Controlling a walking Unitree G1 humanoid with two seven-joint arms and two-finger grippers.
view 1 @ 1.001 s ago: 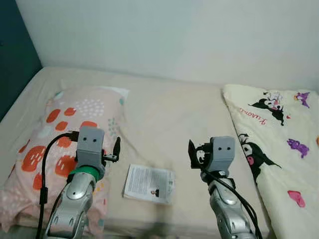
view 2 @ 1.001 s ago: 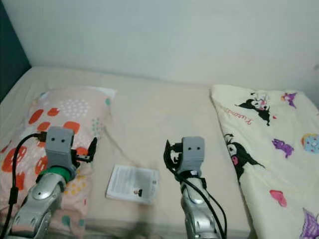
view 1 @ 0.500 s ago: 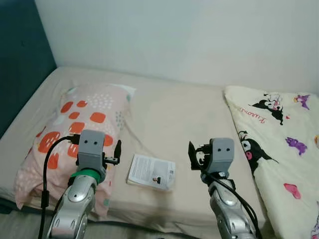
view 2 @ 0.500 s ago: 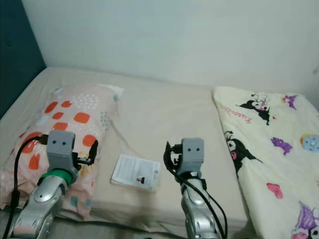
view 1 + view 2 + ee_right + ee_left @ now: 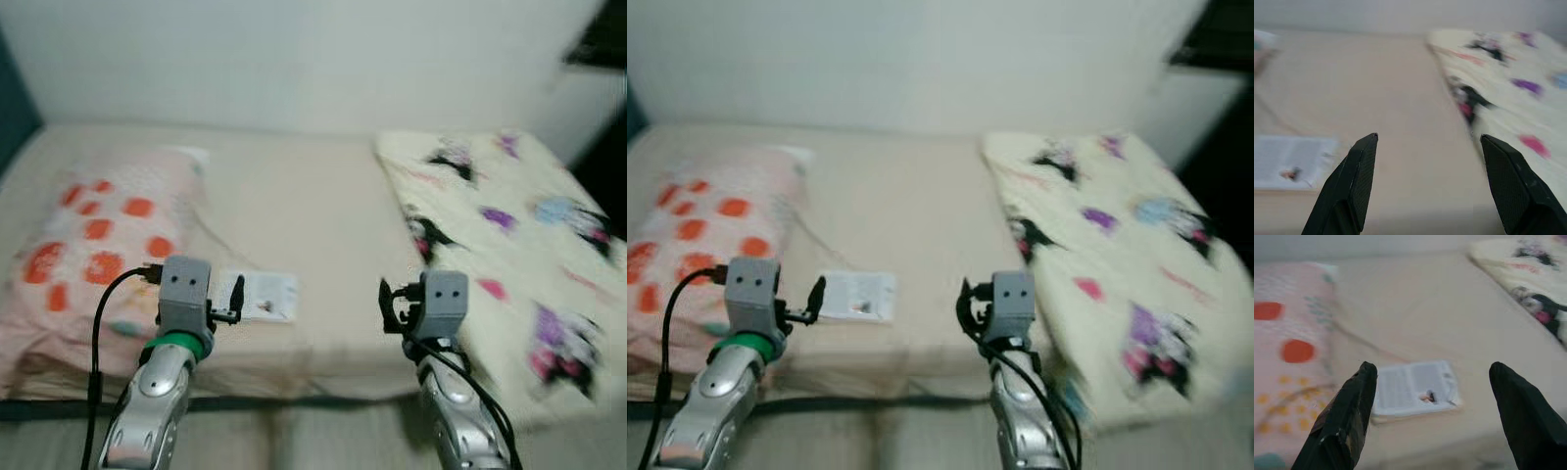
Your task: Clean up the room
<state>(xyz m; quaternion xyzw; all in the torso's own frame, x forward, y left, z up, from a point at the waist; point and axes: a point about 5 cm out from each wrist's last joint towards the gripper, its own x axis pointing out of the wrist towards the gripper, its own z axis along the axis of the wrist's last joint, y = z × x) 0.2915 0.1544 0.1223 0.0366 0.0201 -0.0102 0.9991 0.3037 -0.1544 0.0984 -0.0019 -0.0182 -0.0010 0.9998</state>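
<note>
A white printed booklet [image 5: 263,296] lies flat on the beige bed [image 5: 294,211] near its front edge, also seen as the booklet [image 5: 1413,389] in the left wrist view. My left gripper [image 5: 1432,418] hovers open just short of it, nothing between its fingers [image 5: 1347,421]. My right gripper [image 5: 1425,188] is open over bare sheet, to the right of the booklet [image 5: 1290,161] and beside the cream cartoon blanket [image 5: 500,225]. A pink pillow [image 5: 83,235] with orange spots lies at the left.
The blanket [image 5: 1498,83] covers the bed's right part and hangs over its front edge. A white wall [image 5: 294,59] runs behind the bed. Something dark [image 5: 598,39] stands at the far right. The picture is blurred.
The camera has swung right and pulled back: the bed's front edge and more of the blanket now show. Both grippers have moved with the camera and stay open.
</note>
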